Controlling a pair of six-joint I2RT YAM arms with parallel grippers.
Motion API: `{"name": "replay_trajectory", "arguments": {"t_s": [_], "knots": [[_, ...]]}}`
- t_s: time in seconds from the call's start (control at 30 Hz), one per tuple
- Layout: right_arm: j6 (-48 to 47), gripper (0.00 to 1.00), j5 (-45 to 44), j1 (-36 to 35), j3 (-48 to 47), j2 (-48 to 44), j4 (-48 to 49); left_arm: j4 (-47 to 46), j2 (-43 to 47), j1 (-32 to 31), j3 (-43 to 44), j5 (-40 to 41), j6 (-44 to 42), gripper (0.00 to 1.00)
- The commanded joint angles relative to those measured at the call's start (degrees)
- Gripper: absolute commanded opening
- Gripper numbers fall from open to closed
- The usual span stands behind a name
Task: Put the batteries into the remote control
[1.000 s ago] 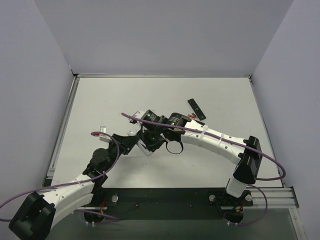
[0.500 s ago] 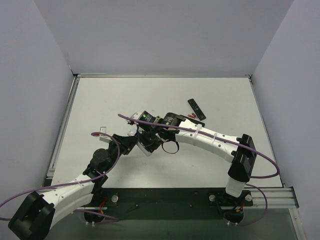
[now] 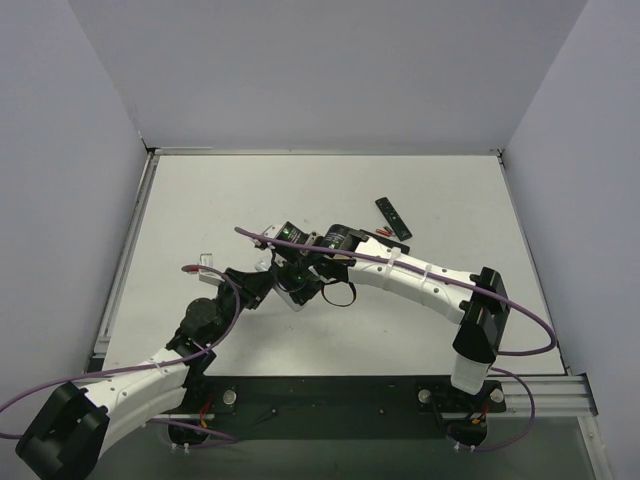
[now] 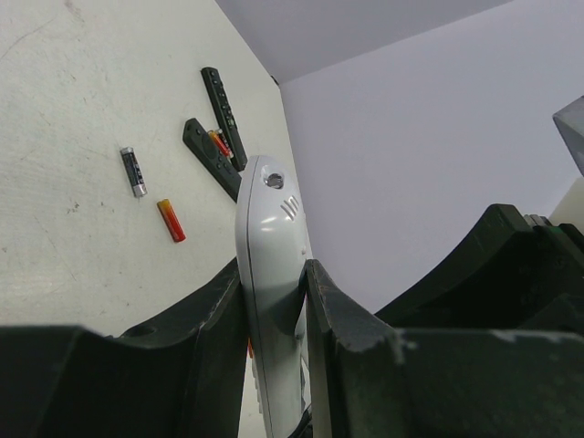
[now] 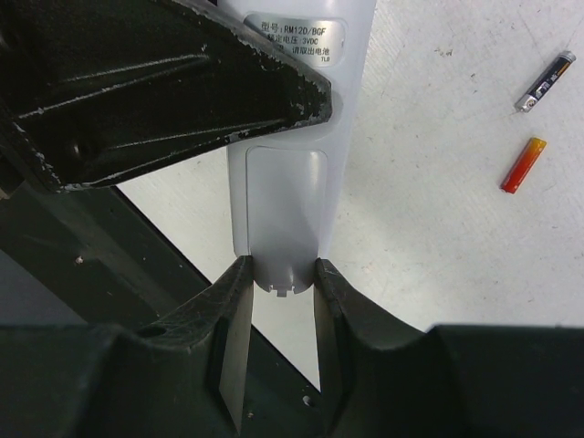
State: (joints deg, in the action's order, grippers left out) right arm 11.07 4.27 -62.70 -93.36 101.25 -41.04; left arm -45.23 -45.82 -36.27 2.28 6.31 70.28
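Observation:
My left gripper (image 4: pixel 272 301) is shut on a white remote (image 4: pixel 266 228) and holds it on edge above the table. In the right wrist view the remote's back faces the camera, with its label and grey battery cover (image 5: pixel 285 205). My right gripper (image 5: pixel 280 278) is shut on the end of that cover, which sticks out a little past the remote's body. A dark grey battery (image 4: pixel 133 172) and a red battery (image 4: pixel 171 220) lie loose on the table; both also show in the right wrist view (image 5: pixel 545 82) (image 5: pixel 522 164). In the top view both grippers (image 3: pixel 280 285) (image 3: pixel 302 278) meet at the table's middle.
A black remote (image 3: pixel 393 217) lies at the back right, with a black cover piece (image 4: pixel 212 157) and another red battery (image 4: pixel 219 143) beside it. A small white piece (image 3: pixel 205 261) is part of my left arm's wrist. White walls enclose the table.
My right wrist has shifted a little to the left onto the remote held by my left gripper. The left arm has hardly moved.

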Motion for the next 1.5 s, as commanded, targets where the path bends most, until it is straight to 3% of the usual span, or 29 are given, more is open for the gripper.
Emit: {"name": "replay_trajectory", "arguments": {"t_s": [0.0, 0.3, 1.1, 1.2, 1.3, 1.47], "knots": [[1.67, 0.06, -0.32, -0.32, -2.17, 0.79, -1.15, -7.41, 0.47, -0.99, 0.35, 0.20, 1.61, 0.00], [2.38, 0.11, -0.41, -0.50, -1.65, 0.96, 0.34, -8.64, 0.21, -1.61, 0.27, 0.64, 3.54, 0.00], [2.29, 0.41, -0.84, -0.85, -0.59, -1.23, 2.01, -4.51, 2.67, -1.52, -2.28, 4.59, 9.43, 0.00], [2.55, 0.50, -1.28, -0.94, 0.02, -2.72, 2.71, -4.34, 2.84, -1.52, -3.59, 5.03, 10.23, 0.00], [2.82, 0.63, -1.99, -0.67, 2.20, -5.62, 4.64, -4.16, 3.63, -1.52, -3.87, 5.29, 10.58, 0.00], [7.03, 0.66, 4.75, 2.22, 12.31, -14.67, 16.58, -3.37, 5.48, -1.43, -3.95, 5.56, 10.58, 0.00]]}}
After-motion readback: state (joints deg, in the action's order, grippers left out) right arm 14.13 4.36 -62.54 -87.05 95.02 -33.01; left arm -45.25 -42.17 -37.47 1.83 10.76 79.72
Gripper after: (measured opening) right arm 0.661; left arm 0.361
